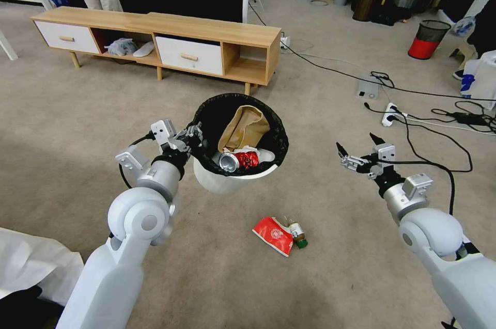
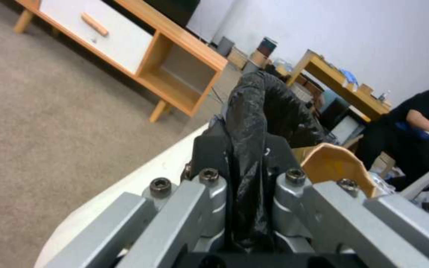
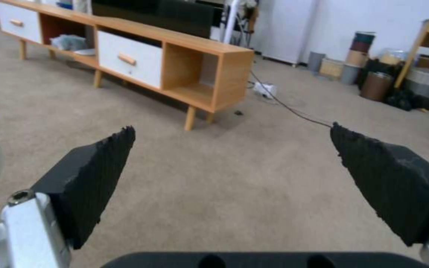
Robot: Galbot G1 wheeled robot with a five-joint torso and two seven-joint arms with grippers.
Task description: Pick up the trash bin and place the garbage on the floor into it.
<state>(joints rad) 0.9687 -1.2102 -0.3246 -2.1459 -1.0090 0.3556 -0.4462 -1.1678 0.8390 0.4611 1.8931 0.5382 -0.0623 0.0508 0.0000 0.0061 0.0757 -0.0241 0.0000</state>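
Observation:
The white trash bin [image 1: 227, 180] with its black bag liner hangs above the carpet, tilted toward me. My left gripper [image 1: 196, 135] is shut on its rim; the left wrist view has the black bag [image 2: 251, 141] pinched between the pads. Inside the bin lie a brown paper bag [image 1: 243, 126], a crushed red can [image 1: 238, 160] and something white. On the floor below lie a red packet [image 1: 274, 235] and a small brown bottle [image 1: 296, 231] side by side. My right gripper [image 1: 357, 151] is open, held above the carpet to the right of the bin, nothing between its fingertips [image 3: 100, 175].
A long wooden TV bench [image 1: 155, 42] with white drawers stands behind the bin. Black cables [image 1: 429, 127] and a white power strip [image 1: 389, 114] cross the floor at right. A red-based black mesh bin [image 1: 428, 40] stands far right. White sheet [image 1: 31, 267] lies at lower left.

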